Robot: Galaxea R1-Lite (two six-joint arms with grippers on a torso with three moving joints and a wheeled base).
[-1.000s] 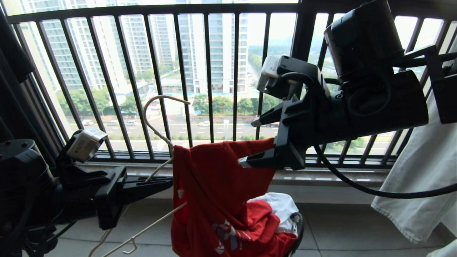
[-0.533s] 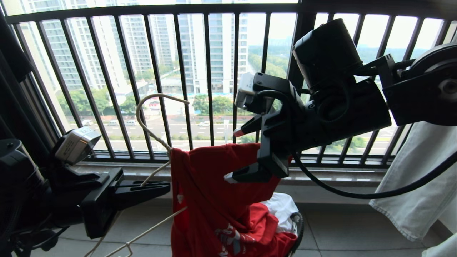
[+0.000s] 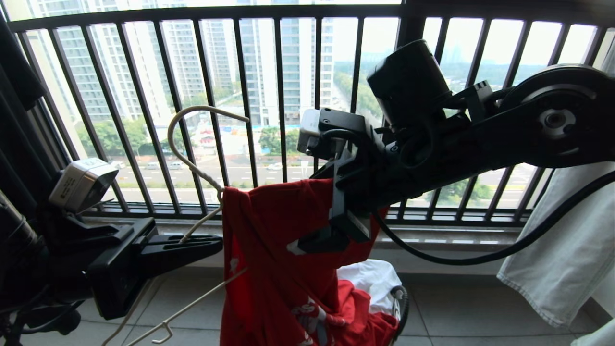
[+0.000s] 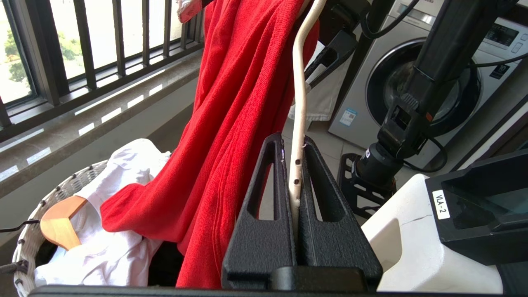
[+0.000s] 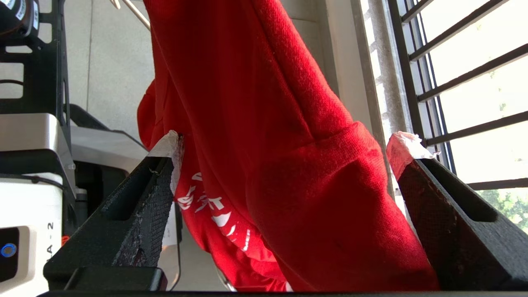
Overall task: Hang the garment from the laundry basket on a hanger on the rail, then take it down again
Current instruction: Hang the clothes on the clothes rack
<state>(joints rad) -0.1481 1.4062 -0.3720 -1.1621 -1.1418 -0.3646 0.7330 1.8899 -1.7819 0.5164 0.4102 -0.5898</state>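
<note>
The right gripper (image 5: 284,142) has its jaws spread wide, one black ridged finger on each side of the garment (image 5: 264,136). The red cloth hangs bunched between them, with a rounded fold bulging toward the camera and white lettering showing lower down. One pale taped fingertip (image 5: 169,144) lies right at the cloth's edge. Black railing bars (image 5: 453,78) cross bright daylight beyond, and a white machine body (image 5: 24,206) stands opposite.
</note>
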